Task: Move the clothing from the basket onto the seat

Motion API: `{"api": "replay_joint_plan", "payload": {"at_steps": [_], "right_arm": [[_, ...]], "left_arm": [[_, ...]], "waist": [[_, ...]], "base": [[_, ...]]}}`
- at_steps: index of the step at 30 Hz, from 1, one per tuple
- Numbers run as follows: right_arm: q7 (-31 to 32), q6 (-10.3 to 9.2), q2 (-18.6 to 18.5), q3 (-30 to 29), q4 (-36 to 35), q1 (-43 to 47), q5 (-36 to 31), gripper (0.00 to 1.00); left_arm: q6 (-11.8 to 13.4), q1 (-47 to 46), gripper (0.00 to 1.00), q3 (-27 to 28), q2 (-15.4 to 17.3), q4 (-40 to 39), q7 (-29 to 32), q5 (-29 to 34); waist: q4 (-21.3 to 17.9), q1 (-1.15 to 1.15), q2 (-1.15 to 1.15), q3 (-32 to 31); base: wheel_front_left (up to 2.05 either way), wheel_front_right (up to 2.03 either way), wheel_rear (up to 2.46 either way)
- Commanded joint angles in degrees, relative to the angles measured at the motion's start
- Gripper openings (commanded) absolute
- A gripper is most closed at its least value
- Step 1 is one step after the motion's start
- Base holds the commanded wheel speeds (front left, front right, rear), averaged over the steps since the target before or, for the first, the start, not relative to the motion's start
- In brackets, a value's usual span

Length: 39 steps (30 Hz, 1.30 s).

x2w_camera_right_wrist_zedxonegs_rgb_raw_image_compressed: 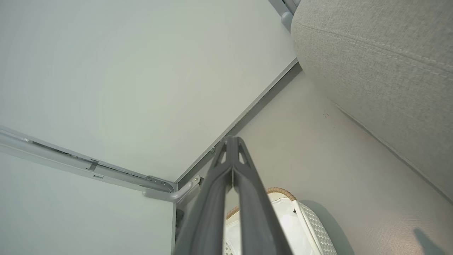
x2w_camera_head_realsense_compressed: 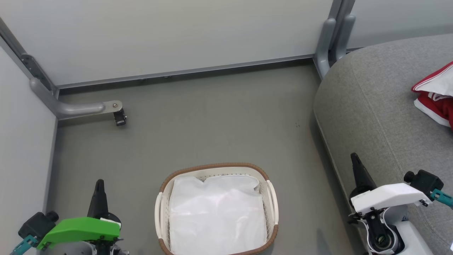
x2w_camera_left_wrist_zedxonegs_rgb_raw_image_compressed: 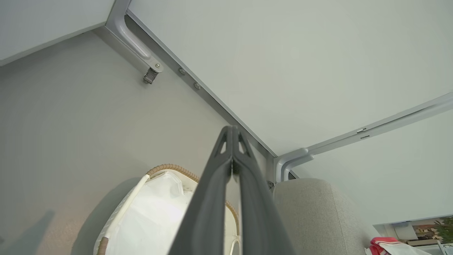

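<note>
Head view: clothing [x2w_camera_head_realsense_compressed: 437,94] lies on the seat [x2w_camera_head_realsense_compressed: 371,106]. The basket [x2w_camera_head_realsense_compressed: 212,165] shows a white sheet [x2w_camera_head_realsense_compressed: 216,212], no red. Transfer looks done.
Left claw [x2w_camera_head_realsense_compressed: 100,184] and right claw [x2w_camera_head_realsense_compressed: 355,159] flank the basket, well apart from the clothing.
Wrist views: the 2 claws are pressed together, empty.
Next: check under the sheet.

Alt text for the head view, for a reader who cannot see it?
A round-cornered rectangular cream basket on the grey floor holds a white sheet, while red-and-white clothing lies on the grey seat at the right edge. The left gripper and right gripper, both shut and empty, point up from the bottom corners.
</note>
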Motion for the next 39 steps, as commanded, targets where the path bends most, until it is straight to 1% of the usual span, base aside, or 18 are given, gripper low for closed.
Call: {"api": "replay_joint_plan", "payload": {"at_steps": [1, 20, 39], "right_arm": [[0.55, -0.02, -0.32, -0.41, -0.88, 0.37, 1.80, 0.00], [3.60, -0.03, -0.41, -2.49, -2.28, 1.57, 13.43, 0.00], [6.33, -0.03, -0.35, -4.41, -3.45, 2.52, 23.06, 0.00]], "left_arm": [[-0.27, -1.41, 0.00, 0.27, 0.33, -0.82, 0.42, -1.88], [-0.36, -1.91, 0.00, 1.25, 0.42, -1.85, 3.52, -13.27], [-0.46, -2.31, 0.00, 1.95, 0.49, -2.58, 6.10, -22.97]], "waist": [[0.04, 0.00, 0.00, -0.10], [0.44, 0.00, 0.00, -1.32], [0.84, 0.00, 0.00, -2.53]], "base": [[0.00, 0.00, 0.00], [0.00, 0.00, 0.00], [0.00, 0.00, 0.00]]}}
